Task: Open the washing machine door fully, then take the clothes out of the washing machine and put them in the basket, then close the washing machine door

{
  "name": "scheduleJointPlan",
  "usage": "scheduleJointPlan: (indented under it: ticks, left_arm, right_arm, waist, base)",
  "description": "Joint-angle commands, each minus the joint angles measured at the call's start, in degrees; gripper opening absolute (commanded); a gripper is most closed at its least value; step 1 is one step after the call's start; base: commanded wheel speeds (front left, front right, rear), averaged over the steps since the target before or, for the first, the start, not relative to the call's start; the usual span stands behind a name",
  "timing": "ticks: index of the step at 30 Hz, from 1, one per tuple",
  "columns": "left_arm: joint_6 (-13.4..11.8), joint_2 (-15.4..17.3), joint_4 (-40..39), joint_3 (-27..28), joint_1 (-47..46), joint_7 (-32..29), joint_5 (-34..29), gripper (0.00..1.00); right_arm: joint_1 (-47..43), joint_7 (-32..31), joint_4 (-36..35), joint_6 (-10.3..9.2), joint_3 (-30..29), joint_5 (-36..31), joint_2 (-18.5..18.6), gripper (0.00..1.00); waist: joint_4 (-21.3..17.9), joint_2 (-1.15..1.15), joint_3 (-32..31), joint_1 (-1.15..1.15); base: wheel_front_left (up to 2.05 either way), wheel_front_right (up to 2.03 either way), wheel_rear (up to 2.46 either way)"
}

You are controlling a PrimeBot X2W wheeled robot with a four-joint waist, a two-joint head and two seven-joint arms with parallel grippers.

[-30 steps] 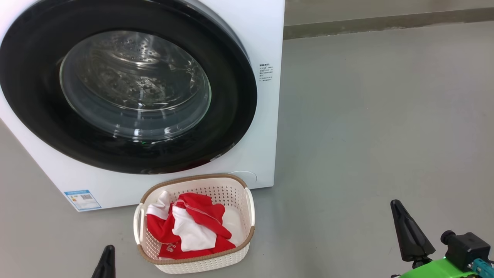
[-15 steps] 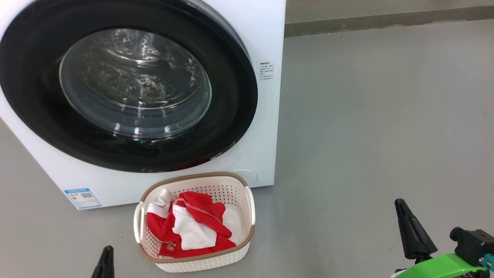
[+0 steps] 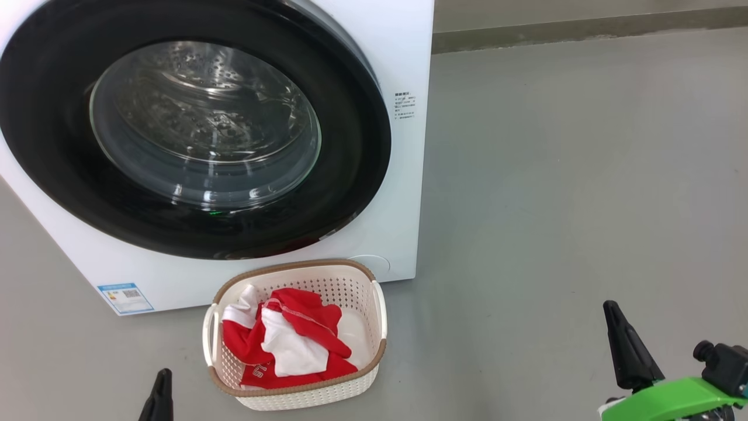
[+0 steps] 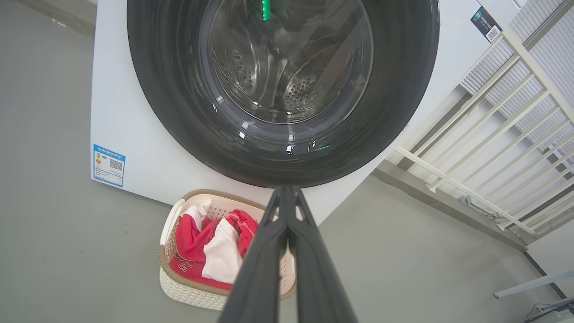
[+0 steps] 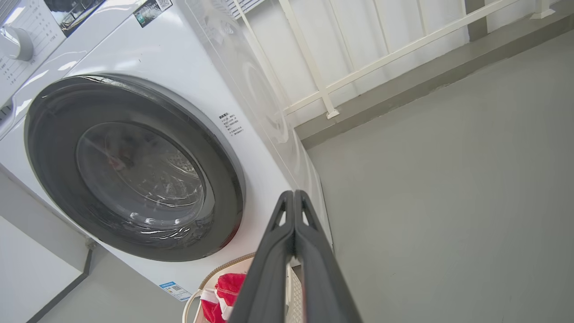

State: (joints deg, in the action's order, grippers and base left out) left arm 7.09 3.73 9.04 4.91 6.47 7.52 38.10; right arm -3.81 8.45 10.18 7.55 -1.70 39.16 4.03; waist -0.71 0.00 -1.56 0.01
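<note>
The washing machine (image 3: 403,193) fills the upper left of the head view. The washing machine door (image 3: 204,123) lies flat against its front, and the steel drum shows through the glass. The basket (image 3: 304,400) stands on the floor just below the door, with the red and white clothes (image 3: 292,345) piled inside it. My left gripper (image 3: 160,397) is low, left of the basket, shut and empty. Off to the right over bare floor, my right gripper (image 3: 628,345) is also shut and empty. In the left wrist view the left gripper (image 4: 287,190) points at the door (image 4: 287,67) above the basket (image 4: 179,287). In the right wrist view the right gripper (image 5: 293,195) points at the machine's lower right corner.
Grey floor (image 3: 555,204) stretches to the right of the machine up to a low kerb (image 3: 584,29). A white railing (image 4: 493,134) stands beside and behind the machine. A blue sticker (image 3: 124,297) sits on the machine's lower left front.
My right gripper has drifted a little to the right in the head view. The whole picture has shifted slightly. Door, basket and clothes are as before.
</note>
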Motion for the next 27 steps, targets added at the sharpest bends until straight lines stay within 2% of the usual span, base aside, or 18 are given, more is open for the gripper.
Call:
scheduleJointPlan:
  ticks: [1,27]
  left_arm:
    - [0.13,0.40,-1.00,0.72,-2.91,-0.30,1.81,0.00]
    - [0.21,0.02,0.80,1.01,-5.84,-4.44,17.50,0.00]
  right_arm:
    - [3.09,-0.33,-1.25,-0.01,-0.21,1.64,0.55,0.00]
    - [5.13,-4.45,0.26,-0.03,-1.27,17.35,0.28,0.00]
  waist:
    - [0.01,0.00,0.03,-0.01]
    - [0.22,0.00,0.54,-0.01]
  base:
    - [0.00,0.00,0.00]
    - [0.00,0.00,0.00]
